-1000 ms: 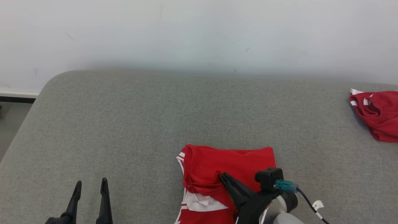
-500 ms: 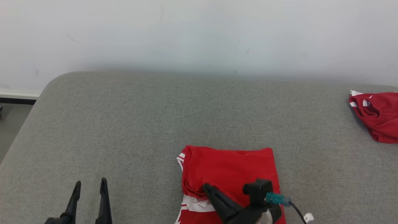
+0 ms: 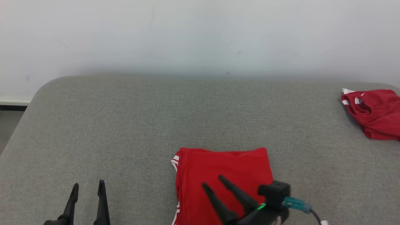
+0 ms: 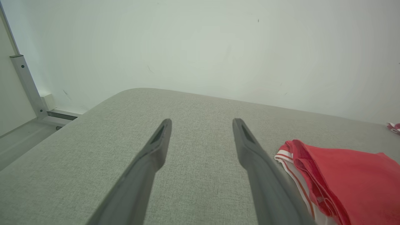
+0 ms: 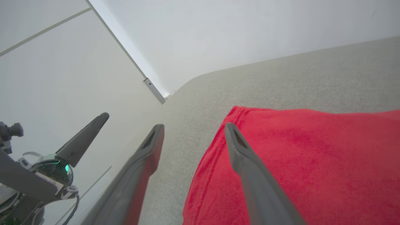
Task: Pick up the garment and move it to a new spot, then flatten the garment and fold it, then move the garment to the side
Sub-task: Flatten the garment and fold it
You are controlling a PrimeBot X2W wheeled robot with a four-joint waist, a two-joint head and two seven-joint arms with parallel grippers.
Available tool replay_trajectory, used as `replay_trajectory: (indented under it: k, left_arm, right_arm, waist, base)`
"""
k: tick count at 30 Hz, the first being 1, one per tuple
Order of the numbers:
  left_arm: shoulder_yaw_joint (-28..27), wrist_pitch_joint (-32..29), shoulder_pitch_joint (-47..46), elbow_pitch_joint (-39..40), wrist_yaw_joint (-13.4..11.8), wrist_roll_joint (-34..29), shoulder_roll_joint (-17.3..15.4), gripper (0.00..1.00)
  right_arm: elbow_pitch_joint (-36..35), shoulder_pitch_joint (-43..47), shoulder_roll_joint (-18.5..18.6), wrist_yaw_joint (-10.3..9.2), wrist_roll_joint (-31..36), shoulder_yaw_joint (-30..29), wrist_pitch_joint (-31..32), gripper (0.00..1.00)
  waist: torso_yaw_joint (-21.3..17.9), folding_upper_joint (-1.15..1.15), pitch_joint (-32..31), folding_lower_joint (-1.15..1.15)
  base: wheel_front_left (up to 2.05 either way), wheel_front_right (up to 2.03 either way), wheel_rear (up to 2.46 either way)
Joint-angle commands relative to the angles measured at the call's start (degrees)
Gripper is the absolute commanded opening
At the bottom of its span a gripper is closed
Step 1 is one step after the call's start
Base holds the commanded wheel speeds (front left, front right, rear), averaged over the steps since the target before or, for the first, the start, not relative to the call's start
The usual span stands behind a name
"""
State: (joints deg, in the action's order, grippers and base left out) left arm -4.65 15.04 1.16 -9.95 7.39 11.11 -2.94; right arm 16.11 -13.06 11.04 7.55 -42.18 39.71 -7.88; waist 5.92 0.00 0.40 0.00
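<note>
Folded garment: I judge it soft, light, limp
I'd pinch all layers at an edge; left gripper, right gripper jaws apart, empty

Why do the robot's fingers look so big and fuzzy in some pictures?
Left wrist view: the left gripper sits close to the wide lens, so its fingers swell and go soft toward the bottom edge. Right wrist view: same for the right gripper over the red garment. Head view: farther away, so both look small, the left sharp, the right blurred by its motion.
</note>
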Motion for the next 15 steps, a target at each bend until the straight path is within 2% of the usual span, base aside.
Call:
replay_trajectory:
  k: [1, 6, 15]
  left_arm:
    - [-0.27, 0.18, 0.58, 0.26, -0.07, -0.04, 0.09, 1.00]
    - [-0.54, 0.18, 1.21, 0.39, -0.06, -0.42, 0.09, 1.00]
    - [-1.36, 0.18, 2.06, 1.06, -0.05, -1.24, 0.09, 1.00]
  right_arm:
    - [-0.37, 0.44, 0.51, -0.16, 0.61, -1.31, -1.10, 1.00]
    - [-0.58, 1.18, 1.61, -0.17, 3.51, -7.58, -4.42, 1.00]
    - [-1.27, 4.09, 0.87, -0.17, 11.78, -22.04, -6.89, 1.00]
  waist:
    - [-0.38, 0.00, -0.33, 0.00]
    - [-1.19, 0.00, -1.01, 0.00]
    - [-3.14, 0.00, -1.74, 0.00]
  base:
    - [0.00, 0.00, 0.00]
    - [0.00, 0.00, 0.00]
    - [0.00, 0.00, 0.00]
